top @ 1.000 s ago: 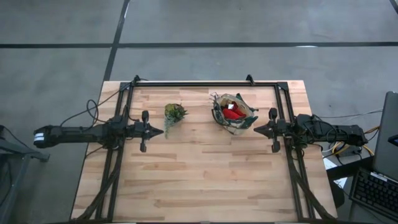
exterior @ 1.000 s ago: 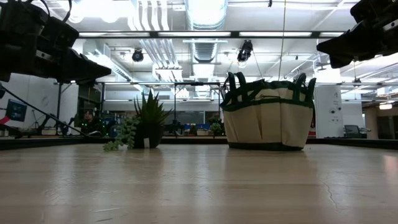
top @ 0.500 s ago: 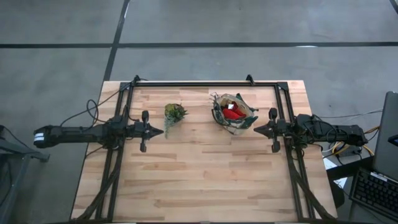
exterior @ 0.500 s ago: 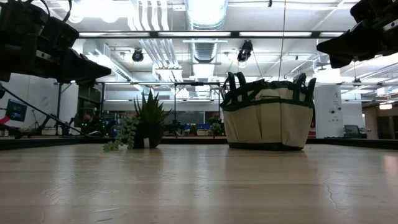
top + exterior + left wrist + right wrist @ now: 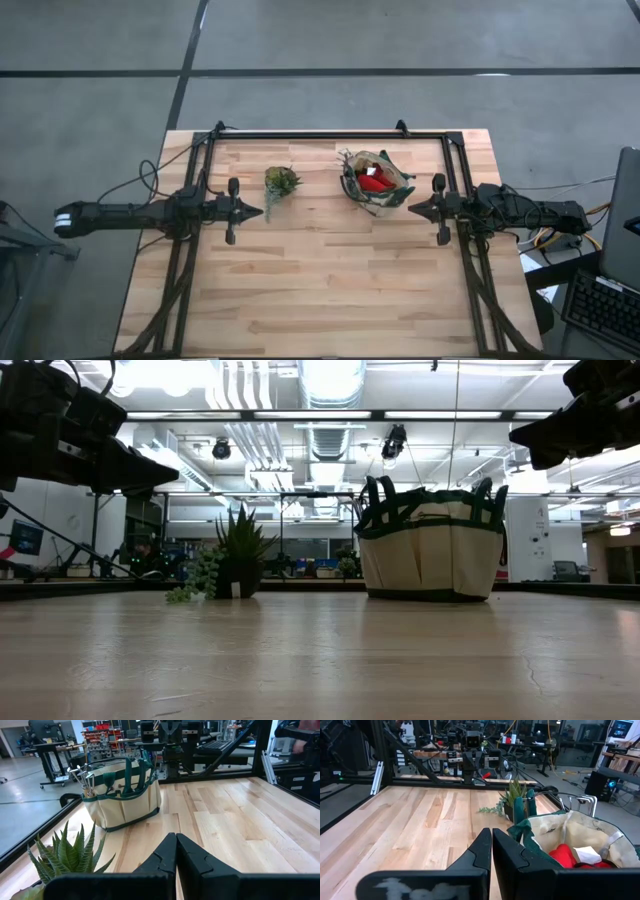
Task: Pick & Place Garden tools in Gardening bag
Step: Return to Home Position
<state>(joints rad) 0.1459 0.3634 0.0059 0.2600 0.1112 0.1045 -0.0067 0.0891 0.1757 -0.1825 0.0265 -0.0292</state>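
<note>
Pale wooden planks of the table (image 5: 320,300) lie bare across the near half. Farther in, the two arms reach inward from opposite sides, level with each other and raised above the surface. The left gripper (image 5: 259,211) points toward the centre with its fingers pressed together on nothing, its tip just on the near side of the small leafy plant (image 5: 281,182). Its wrist view shows the two dark fingers (image 5: 192,857) meeting along a thin line. The right gripper (image 5: 411,210) faces it from the other side, likewise closed tight and empty, its tip close by the near right corner of the gardening bag (image 5: 377,184) without touching it. Just beyond the grippers the plant and the bag stand upright side by side, apart from one another, plant on the left and bag on the right. The beige tote with dark green trim holds a red glove (image 5: 566,856) with a white tag (image 5: 586,854) lying on it, and the metal tines of a hand fork (image 5: 82,772) rise above its rim at one end. Behind them runs the black rail (image 5: 310,134) along the table's far edge, and past that an open workshop with ceiling ducts (image 5: 330,400) and strip lights.
</note>
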